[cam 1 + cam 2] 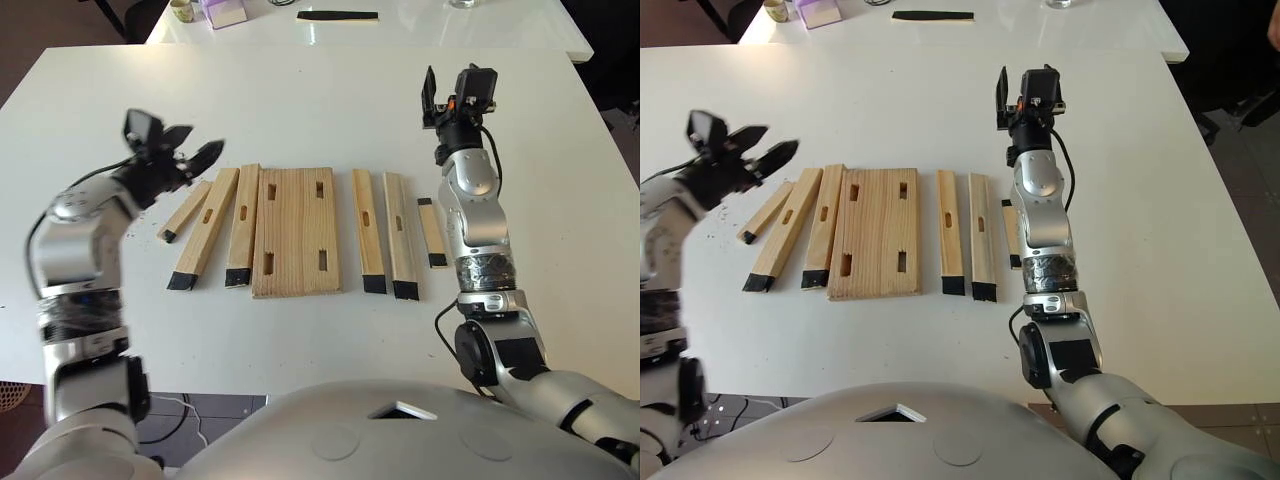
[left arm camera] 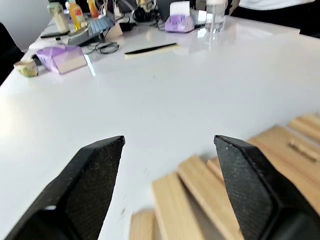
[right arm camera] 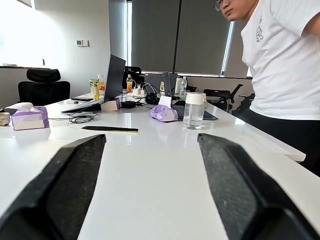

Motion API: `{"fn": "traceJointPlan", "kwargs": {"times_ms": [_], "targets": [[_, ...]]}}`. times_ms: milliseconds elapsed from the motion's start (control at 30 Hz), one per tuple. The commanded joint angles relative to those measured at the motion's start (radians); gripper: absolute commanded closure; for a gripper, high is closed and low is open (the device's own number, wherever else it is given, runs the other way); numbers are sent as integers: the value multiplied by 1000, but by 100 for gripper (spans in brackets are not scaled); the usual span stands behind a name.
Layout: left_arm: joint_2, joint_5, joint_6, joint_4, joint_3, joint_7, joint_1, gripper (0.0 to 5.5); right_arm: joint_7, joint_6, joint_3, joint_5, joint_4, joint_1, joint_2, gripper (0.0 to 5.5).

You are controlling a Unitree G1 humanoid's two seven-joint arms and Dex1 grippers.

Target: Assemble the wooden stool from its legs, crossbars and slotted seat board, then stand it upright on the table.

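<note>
Left hand [image 1: 197,143] hovered wide open near the left crossbar [image 1: 184,211]; right hand [image 1: 440,90], also wide, stood beyond the row. Seat board [image 1: 295,232] lay flat on the tabletop [image 1: 300,110], nothing joined. Next, probably: descend, grip a first piece.

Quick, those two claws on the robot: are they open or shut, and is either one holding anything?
Left gripper: open, holding nothing.
Right gripper: open, holding nothing.
</note>
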Motion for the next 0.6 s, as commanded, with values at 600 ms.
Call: {"fn": "traceJointPlan", "kwargs": {"times_ms": [600], "targets": [[76, 97, -261, 370, -68, -210, 66, 218, -49, -17, 12, -33, 17, 65, 9, 208]]}}
